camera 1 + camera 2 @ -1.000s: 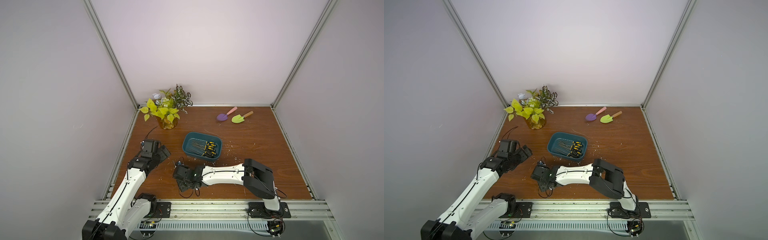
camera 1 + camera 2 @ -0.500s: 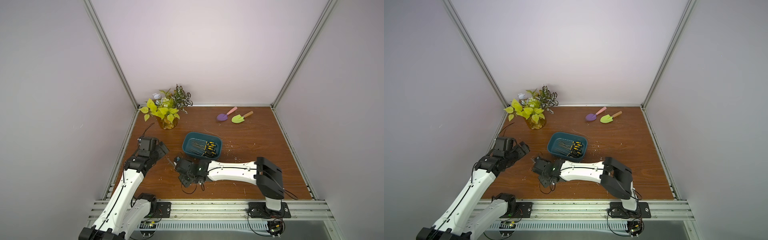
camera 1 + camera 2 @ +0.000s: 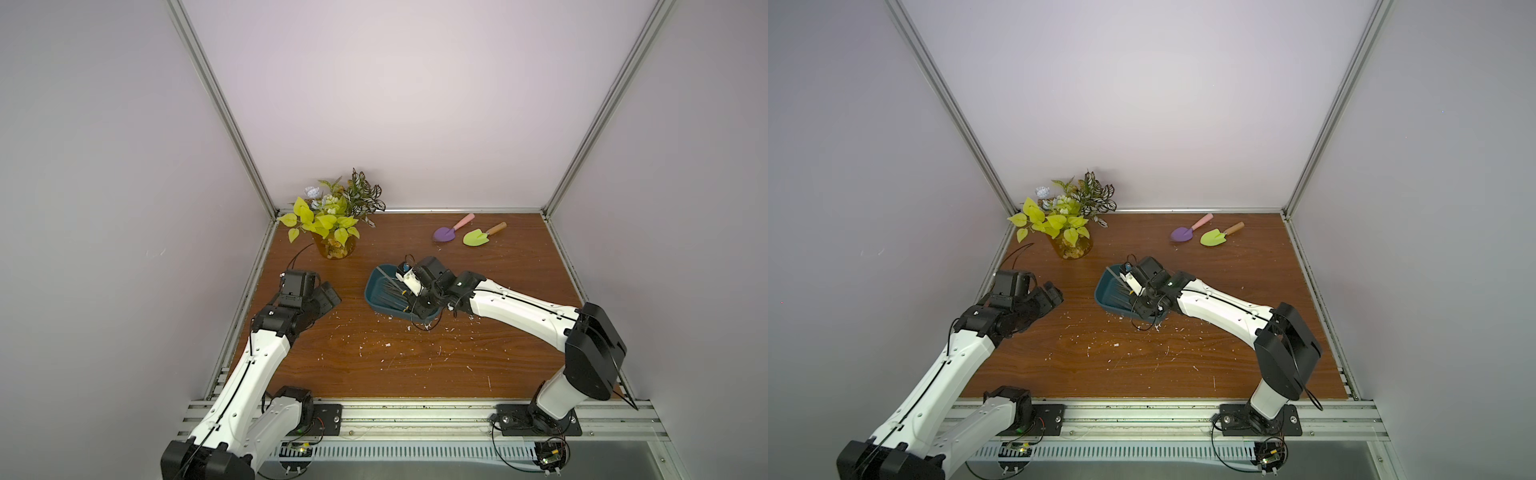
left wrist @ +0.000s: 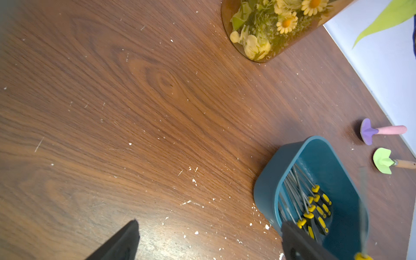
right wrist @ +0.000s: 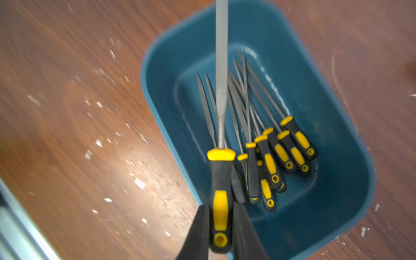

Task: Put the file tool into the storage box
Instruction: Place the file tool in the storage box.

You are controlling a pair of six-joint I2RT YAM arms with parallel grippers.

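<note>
**1. file tool** (image 5: 220,177): blk/yellow handle, long grey blade. Held by the right claw (image 5: 221,204), whose fingers (image 5: 200,234) are clamped on either side of the handle's butt end. The blade sticks straight out from the claw, above the storage box. In the R wrist view its tip runs past the box's far rim. Contact w/ the box: can't tell.

**2. storage box** (image 5: 335,198): dark teal tub w/ rounded corners and a rim, sitting on the desk (image 3: 374,365) approx. mid-desk. Both top views show the R arm's wrist over it.

**3. files** (image 5: 270,157): a heap of smaller ones lying inside the box, same blk/yellow handles. The handles are bunched at one end and the blades fan toward the other.

**4. left claw** (image 4: 209,223): open, fingers well apart, nothing between them. It is over the desk at the L side, well apart from the box.

**5. vase** (image 3: 334,249): amber glass w/ flowers and green leaves, in the back-L corner of the desk.

**6. purple trowel** (image 3: 444,234): pink handle. It lies just beside the green trowel (image 3: 476,237), which has a wood handle. Both are near the back wall, R of centre.

**7. flecks** (image 3: 386,345): white bits scattered on the desk, thickest by the box's front edge.
</note>
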